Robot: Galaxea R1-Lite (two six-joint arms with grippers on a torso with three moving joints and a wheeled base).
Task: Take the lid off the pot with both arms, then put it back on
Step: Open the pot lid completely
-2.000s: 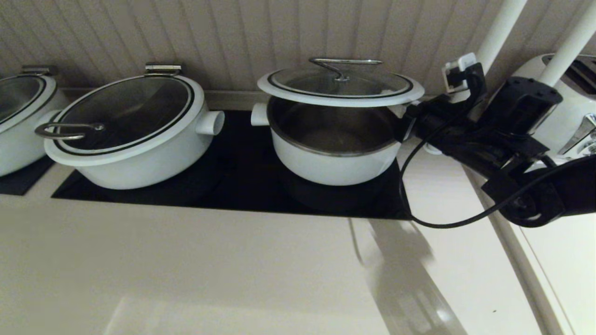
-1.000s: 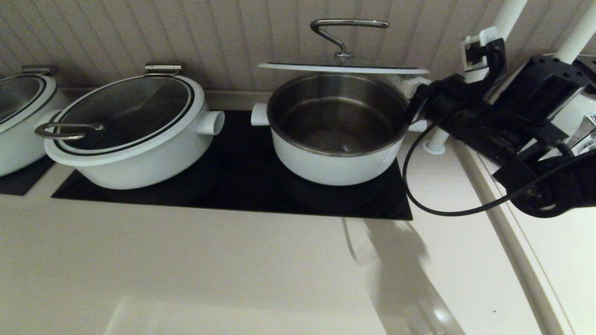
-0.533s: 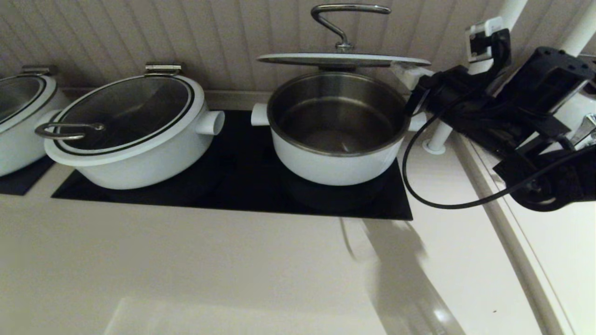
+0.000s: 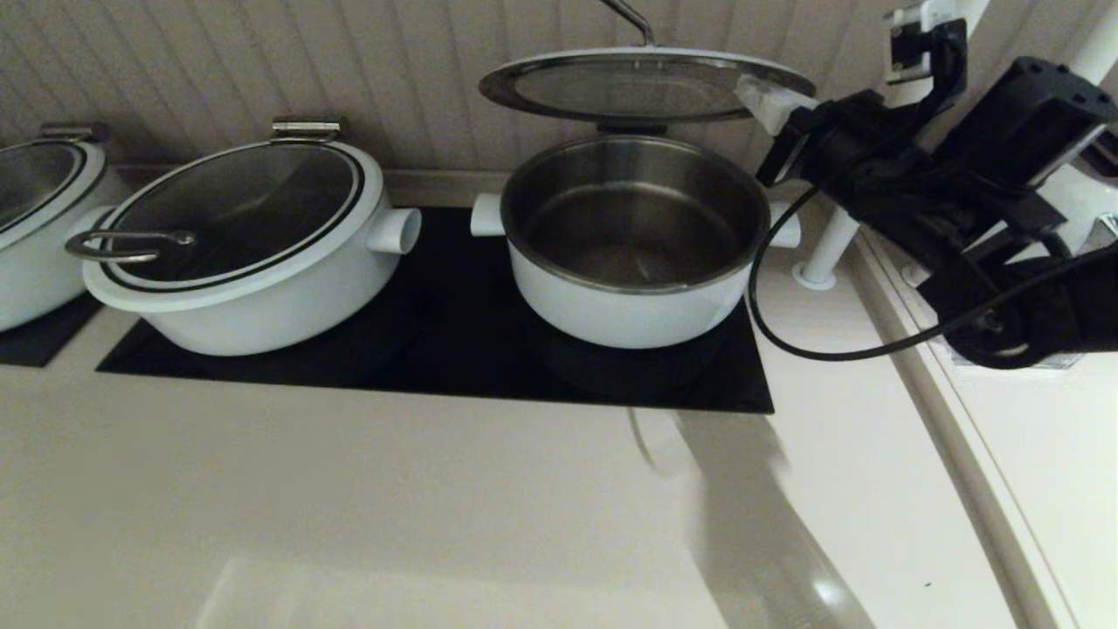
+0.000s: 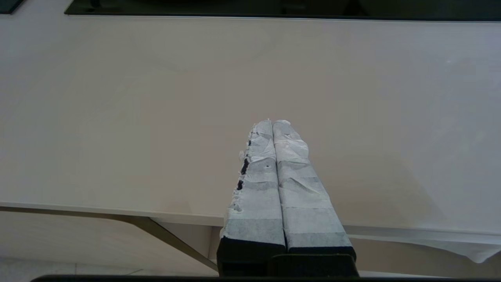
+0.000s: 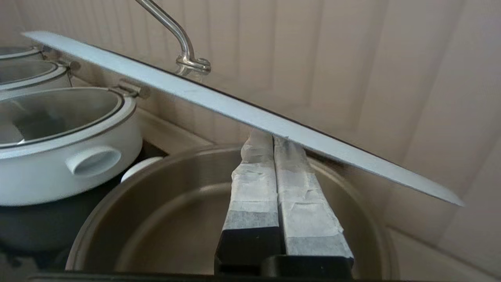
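Observation:
The pot stands open on the black cooktop, its steel inside showing; it also shows in the right wrist view. The lid hangs tilted above the pot, front edge up, its handle partly cut off by the frame's top. My right gripper is at the lid's right rim. In the right wrist view the lid rests on top of the gripper, whose taped fingers are pressed together beneath the rim. My left gripper is shut and empty over the bare counter, out of the head view.
A wider white pot with its own lid sits left of the open pot on the cooktop. Another pot is at the far left. A white post and appliance stand at the right. The panelled wall is close behind.
The lid has risen from just above the pot to well above it and tilted front edge up. My right gripper has risen with it under the rim.

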